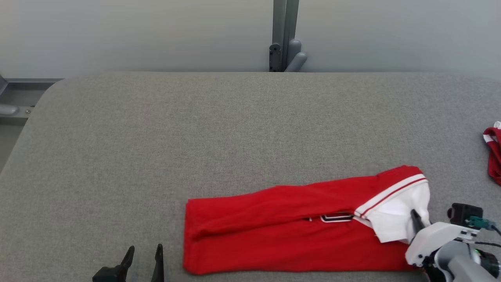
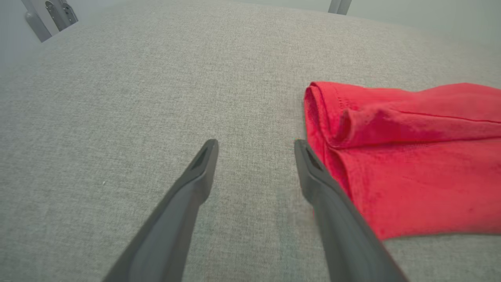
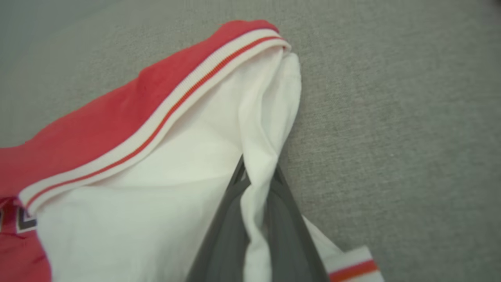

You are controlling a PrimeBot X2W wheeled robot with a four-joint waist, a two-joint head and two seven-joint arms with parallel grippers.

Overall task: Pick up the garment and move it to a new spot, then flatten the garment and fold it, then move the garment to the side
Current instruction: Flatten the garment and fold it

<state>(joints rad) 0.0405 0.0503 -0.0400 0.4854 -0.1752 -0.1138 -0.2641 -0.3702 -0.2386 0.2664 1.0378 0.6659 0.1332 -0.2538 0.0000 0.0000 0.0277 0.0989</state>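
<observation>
Garment (image 1: 289, 235) lengthwise left-right, white end right

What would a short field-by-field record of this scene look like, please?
surface: grey fabric table
garment: red with a white part, folded into a long strip, lying flat near the table's front
left claw: open, empty, beside the garment's red end
right claw: shut on the garment's white part
other item: second red-and-white cloth at the table's right edge
background: grey post behind the table
</observation>
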